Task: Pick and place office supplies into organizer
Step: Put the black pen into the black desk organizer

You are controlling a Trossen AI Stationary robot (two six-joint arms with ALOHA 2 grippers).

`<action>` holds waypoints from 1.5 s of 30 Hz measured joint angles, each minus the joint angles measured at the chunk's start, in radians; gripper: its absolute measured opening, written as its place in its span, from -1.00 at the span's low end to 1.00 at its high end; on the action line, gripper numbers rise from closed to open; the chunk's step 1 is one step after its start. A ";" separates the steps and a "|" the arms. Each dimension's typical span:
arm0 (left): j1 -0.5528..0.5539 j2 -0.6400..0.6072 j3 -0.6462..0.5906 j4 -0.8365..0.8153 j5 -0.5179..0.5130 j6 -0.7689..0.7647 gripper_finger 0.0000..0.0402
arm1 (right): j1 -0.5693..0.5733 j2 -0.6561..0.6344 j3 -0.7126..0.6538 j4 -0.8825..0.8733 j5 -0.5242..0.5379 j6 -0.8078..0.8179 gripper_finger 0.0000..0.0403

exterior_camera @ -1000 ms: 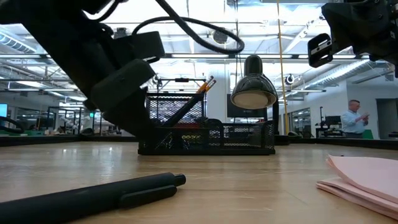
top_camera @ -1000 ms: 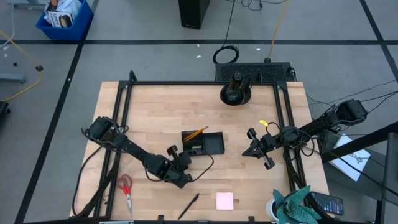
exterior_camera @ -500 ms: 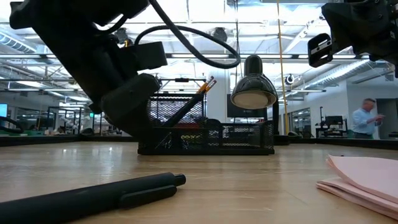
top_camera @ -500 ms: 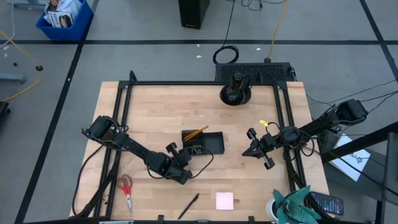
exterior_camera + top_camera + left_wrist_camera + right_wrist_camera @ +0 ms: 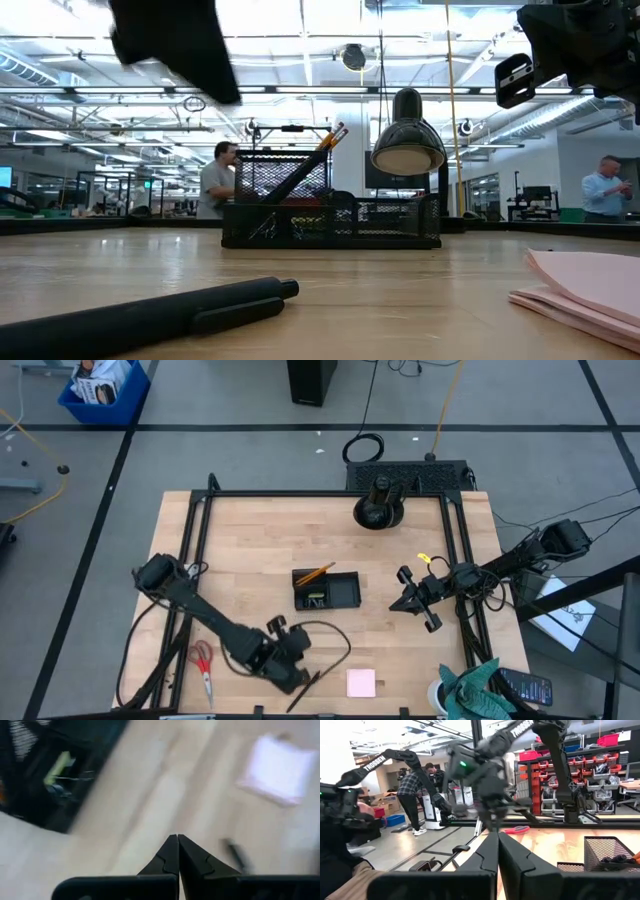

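While moving well above the table toward the black pen, left gripper carrying nothing, jaws pressed fully together. Looks like the approach step for the pen. Next: open jaws, straddle the barrel, close, lift, carry to the organizer mid-table. Right gripper parked, jaws shut, empty.

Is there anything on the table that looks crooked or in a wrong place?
Only small things. An orange pencil leans at a slant out of the black organizer, its end past the rim. The scissors, black pen and pink sticky notes lie loose near the table's front edge, outside the organizer. Nothing looks spilled or broken.
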 joint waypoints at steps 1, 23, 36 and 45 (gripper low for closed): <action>-0.016 0.009 0.036 -0.013 0.001 -0.022 -1.00 | 0.000 0.000 0.000 0.000 0.000 0.002 -1.00; -0.052 0.352 0.467 -0.207 0.365 -0.182 -0.65 | 0.022 0.000 0.000 0.008 -0.003 0.022 -0.98; 0.018 0.356 0.466 -0.216 0.367 -0.101 0.11 | 0.022 0.000 0.000 0.008 -0.002 0.022 -0.98; 0.044 0.360 0.403 -0.204 0.380 -0.108 0.16 | 0.022 0.000 0.000 0.007 -0.002 0.023 -0.98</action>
